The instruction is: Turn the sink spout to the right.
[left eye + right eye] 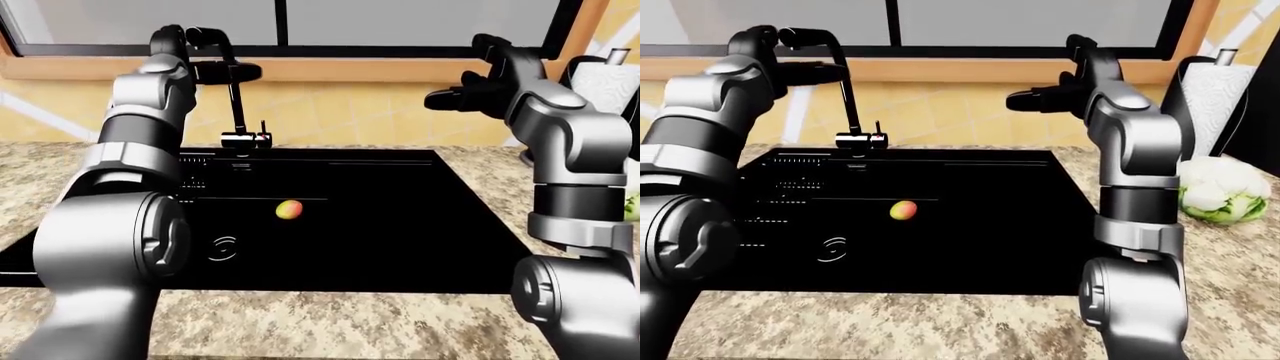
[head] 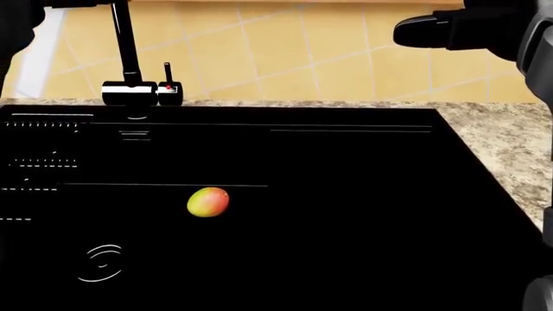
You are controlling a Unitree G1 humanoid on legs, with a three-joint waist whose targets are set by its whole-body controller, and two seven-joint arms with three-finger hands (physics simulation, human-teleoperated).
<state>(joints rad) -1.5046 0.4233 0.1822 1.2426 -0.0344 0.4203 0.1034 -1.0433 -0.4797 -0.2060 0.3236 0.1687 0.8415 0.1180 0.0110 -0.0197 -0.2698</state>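
The black faucet (image 1: 238,101) rises from its base (image 2: 129,92) at the sink's top left rim, with a small red-marked lever (image 2: 166,84) beside it. Its arched spout (image 1: 818,35) curves over to the left in the eye views, and its tip is hidden behind my left hand (image 1: 220,56). That hand is raised at the arch, one straight finger (image 1: 232,73) reaching under it to the upright pipe. My right hand (image 1: 1040,96) hangs open in the air above the sink's right side, holding nothing.
A mango (image 2: 207,202) lies in the black sink (image 1: 400,195) near the drain (image 2: 99,264). Granite counter (image 2: 501,142) surrounds the basin. At the right stand a paper towel roll (image 1: 1215,90) and a leafy vegetable (image 1: 1220,191). A window runs above the tiled wall.
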